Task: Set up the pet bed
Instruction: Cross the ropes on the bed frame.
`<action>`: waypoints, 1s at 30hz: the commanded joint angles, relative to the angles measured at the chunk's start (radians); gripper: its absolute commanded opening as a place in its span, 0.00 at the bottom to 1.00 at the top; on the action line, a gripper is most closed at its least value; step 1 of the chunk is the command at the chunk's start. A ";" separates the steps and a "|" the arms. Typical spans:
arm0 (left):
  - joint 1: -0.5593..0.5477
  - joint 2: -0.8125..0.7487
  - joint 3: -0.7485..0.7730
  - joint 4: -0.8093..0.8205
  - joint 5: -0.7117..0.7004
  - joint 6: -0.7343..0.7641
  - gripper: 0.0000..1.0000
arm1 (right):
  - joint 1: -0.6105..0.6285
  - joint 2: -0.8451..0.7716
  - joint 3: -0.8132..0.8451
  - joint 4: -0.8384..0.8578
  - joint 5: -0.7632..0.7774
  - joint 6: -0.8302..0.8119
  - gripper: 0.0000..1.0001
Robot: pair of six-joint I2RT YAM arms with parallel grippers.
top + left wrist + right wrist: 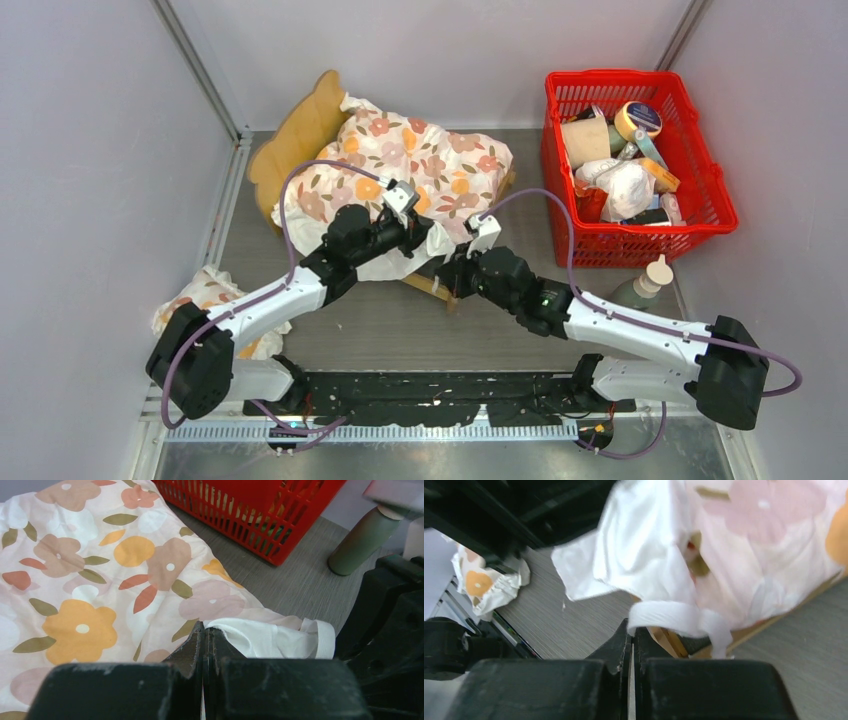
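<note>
Left of the red basket (640,246) on the counter (400,330), the pet bed (300,130) is a stiff, light-looking wooden frame, best taken by its headboard or a rail, though the floral cushion (420,160) draped over it hides the sleeping surface and most of the rails. That cushion looks limp and likely to sag and slip, so grip its white hem (280,637). Your left end effector (205,630) and right end effector (631,630) both show jaws pressed together at that hem; whether cloth is pinched I cannot tell.

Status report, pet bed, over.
Left gripper, right gripper shut at white hem of floral cover; hold unconfirmed. Pet bed mostly draped. Red basket beside it.
</note>
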 commanded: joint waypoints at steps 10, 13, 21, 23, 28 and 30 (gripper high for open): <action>0.015 -0.006 0.042 0.077 -0.008 0.010 0.00 | 0.002 -0.013 0.153 0.015 0.074 -0.208 0.05; 0.017 -0.003 0.051 0.074 -0.007 0.009 0.00 | 0.001 -0.011 0.144 0.009 0.082 -0.225 0.05; 0.017 0.007 0.059 0.078 -0.004 0.001 0.00 | 0.000 0.000 0.113 0.020 0.027 -0.171 0.05; 0.016 0.006 0.055 0.079 -0.004 0.002 0.00 | -0.001 0.002 0.101 0.026 0.016 -0.150 0.05; 0.017 0.007 0.037 0.083 -0.006 0.005 0.00 | -0.001 -0.001 0.062 0.034 0.000 -0.108 0.05; 0.018 0.008 0.032 0.085 -0.004 0.004 0.00 | -0.001 0.000 0.048 0.040 0.001 -0.096 0.05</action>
